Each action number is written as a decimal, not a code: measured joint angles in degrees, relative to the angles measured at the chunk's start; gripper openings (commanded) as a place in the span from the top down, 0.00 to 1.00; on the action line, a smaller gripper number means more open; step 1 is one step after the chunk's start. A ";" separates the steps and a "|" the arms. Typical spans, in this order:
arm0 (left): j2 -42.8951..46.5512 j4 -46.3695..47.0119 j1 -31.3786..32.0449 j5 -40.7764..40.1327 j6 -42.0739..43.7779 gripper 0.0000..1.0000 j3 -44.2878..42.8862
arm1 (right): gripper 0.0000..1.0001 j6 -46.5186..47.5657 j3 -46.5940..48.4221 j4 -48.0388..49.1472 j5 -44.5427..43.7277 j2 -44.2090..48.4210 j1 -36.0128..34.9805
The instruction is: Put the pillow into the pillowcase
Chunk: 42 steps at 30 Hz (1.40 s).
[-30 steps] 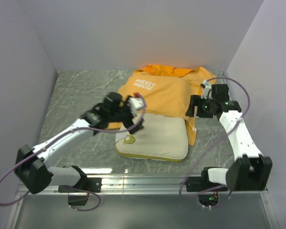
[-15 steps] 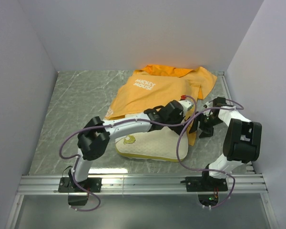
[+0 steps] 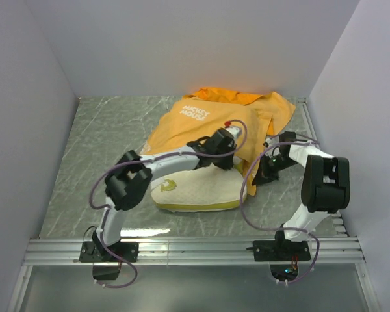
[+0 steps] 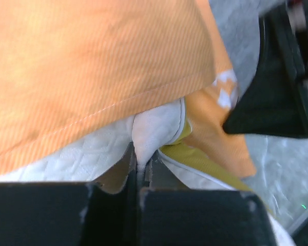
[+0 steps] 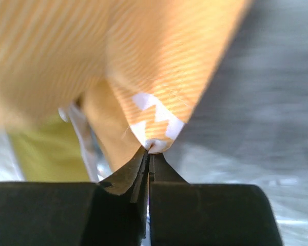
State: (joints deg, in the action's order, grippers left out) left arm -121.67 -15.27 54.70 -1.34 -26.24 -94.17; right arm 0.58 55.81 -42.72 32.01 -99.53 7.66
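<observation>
1. The pillow [image 3: 201,190] lies flat near the front middle of the worktop [image 3: 97,143], its far part under the pillowcase [image 3: 205,123] and its near part bare, yellowish edge showing
2. The pillowcase is spread behind and over it with white "MICKEY MOUSE" lettering facing up, and it is rumpled toward the back right corner
3. The left hand [image 4: 141,154] is clamped on a fold of the pillow's white quilted cloth, just below the pillowcase's stitched hem, which lies across the pillow there
4. The right hand [image 5: 149,148] is pinched together on a corner of the pillowcase that bears a white print patch, and the orange cloth spreads away from the tips
5. The two hands are near each other at the pillow's far right corner; in the left wrist view the right hand's black body sits just beside that corner
6. The left arm [image 3: 162,162] reaches across the pillow from the left and hides part of it from above; cables [image 3: 247,195] loop over both arms
</observation>
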 measured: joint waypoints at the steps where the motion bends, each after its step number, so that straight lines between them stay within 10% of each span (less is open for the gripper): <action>1: 2.56 1.16 -1.40 1.36 -0.11 1.00 2.58 | 1.00 0.70 -0.24 -0.48 1.66 1.29 -1.22; 10: 22.29 6.29 -8.59 -2.71 3.28 1.00 10.36 | 1.00 7.48 5.05 -7.50 20.68 22.67 -15.74; 22: 20.04 17.16 -3.02 -12.37 4.22 1.00 18.40 | 1.00 16.20 6.12 -17.07 31.10 28.35 -22.91; 27: 22.84 19.85 -2.97 -5.60 8.22 1.00 32.11 | 0.41 15.52 6.64 -19.78 30.84 28.50 -22.95; 36: 44.00 2.08 -6.47 18.05 47.84 0.98 49.62 | 0.35 20.96 23.71 -27.23 27.30 18.49 -13.07; 42: 55.15 -14.71 -6.32 25.38 76.83 0.59 56.41 | 0.35 9.86 24.48 -12.63 8.20 16.52 -16.26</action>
State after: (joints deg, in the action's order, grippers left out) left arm -66.52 -29.98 48.38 24.03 50.59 -37.76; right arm 10.44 80.29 -55.35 40.21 -83.00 -8.60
